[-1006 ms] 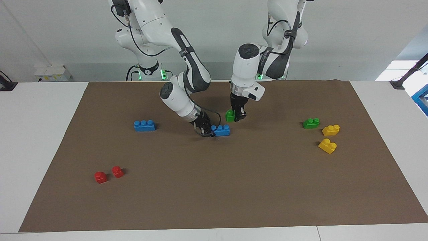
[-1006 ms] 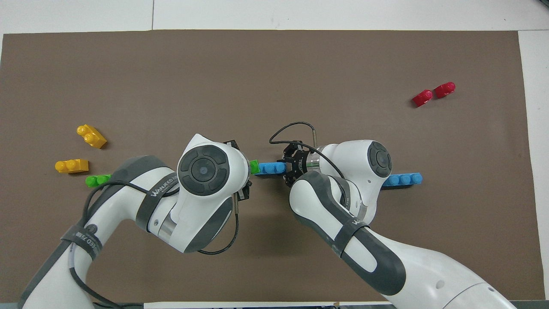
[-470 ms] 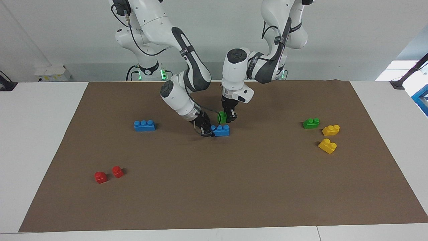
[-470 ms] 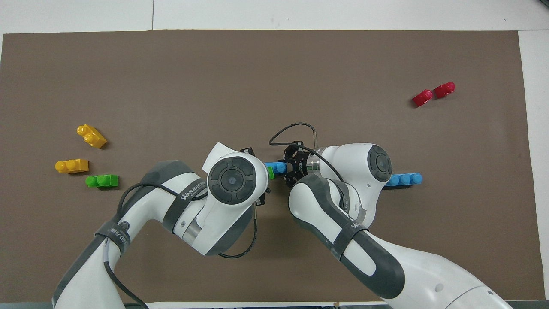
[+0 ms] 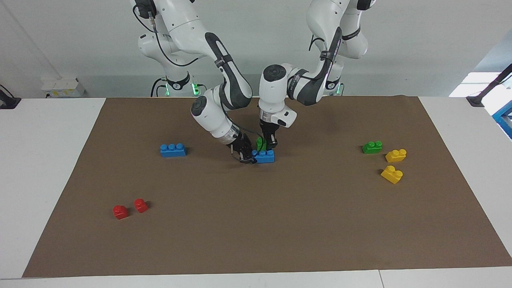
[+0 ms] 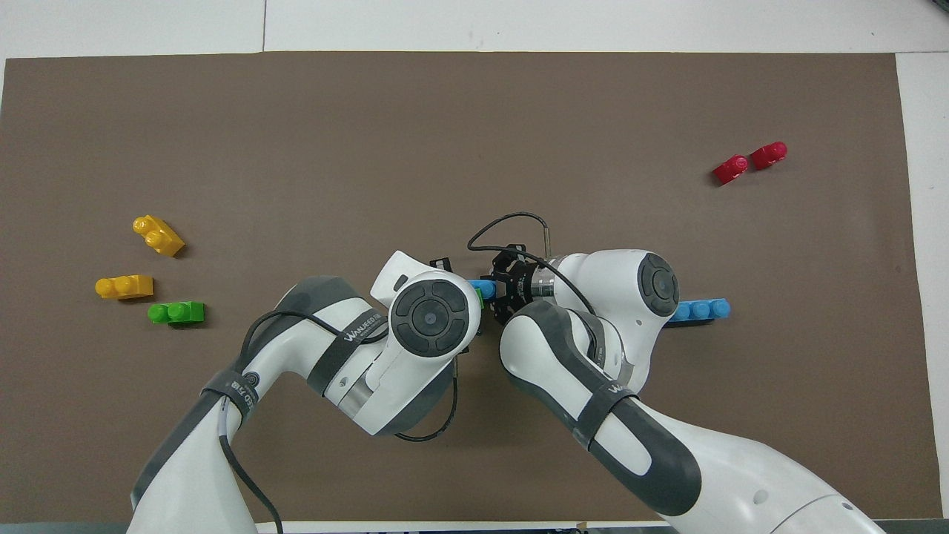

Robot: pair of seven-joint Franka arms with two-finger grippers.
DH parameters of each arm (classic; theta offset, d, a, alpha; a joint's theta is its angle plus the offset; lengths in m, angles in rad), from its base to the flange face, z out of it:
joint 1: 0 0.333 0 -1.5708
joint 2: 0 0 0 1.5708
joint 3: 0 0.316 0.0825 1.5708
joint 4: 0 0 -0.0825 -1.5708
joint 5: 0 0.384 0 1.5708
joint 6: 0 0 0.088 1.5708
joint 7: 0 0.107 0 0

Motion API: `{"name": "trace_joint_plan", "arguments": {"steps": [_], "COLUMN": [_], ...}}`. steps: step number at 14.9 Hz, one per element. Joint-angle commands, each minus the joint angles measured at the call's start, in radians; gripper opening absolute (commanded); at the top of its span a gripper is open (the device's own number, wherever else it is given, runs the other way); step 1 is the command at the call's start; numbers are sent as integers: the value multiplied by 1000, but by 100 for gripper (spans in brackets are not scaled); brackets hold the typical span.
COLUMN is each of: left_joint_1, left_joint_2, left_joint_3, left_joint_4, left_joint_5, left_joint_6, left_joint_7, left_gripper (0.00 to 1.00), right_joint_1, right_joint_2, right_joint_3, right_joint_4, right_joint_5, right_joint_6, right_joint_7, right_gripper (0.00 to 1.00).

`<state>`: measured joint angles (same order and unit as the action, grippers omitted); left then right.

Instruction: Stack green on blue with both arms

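Green brick comes down onto the blue brick.

The green brick [image 5: 261, 143] is pinched in the left end effector [image 5: 268, 146], and it now sits right over the blue brick [image 5: 265, 156] in the middle of the brown surface [image 5: 280, 224]; a second ago it was still off to the side, toward the left arm's end. It looks almost on, but I cannot tell if it is pushed down yet. The right end effector [image 5: 247, 155] is pinched on the end of the blue brick, holding it on the surface. The left arm bends over and points straight down. The right arm leans in low from its side.
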<state>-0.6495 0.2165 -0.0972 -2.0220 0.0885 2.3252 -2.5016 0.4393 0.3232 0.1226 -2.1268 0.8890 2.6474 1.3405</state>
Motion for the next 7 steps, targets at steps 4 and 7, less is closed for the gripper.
{"name": "trace_joint_plan", "arguments": {"steps": [4, 7], "left_joint_1": [-13, -10], "left_joint_2": [30, 38], "left_joint_3": [14, 14], "left_joint_4": [13, 9], "left_joint_5": [54, 68], "left_joint_6": [31, 43], "left_joint_7": [-25, -26], "left_gripper": [0, 0], "right_joint_1": [-5, -5], "right_joint_2": [7, 7], "right_joint_3": [-4, -4], "right_joint_4": [-35, -35], "right_joint_5": [27, 27], "right_joint_6": [45, 45], "right_joint_7": [-38, -38], "right_gripper": [0, 0]}}
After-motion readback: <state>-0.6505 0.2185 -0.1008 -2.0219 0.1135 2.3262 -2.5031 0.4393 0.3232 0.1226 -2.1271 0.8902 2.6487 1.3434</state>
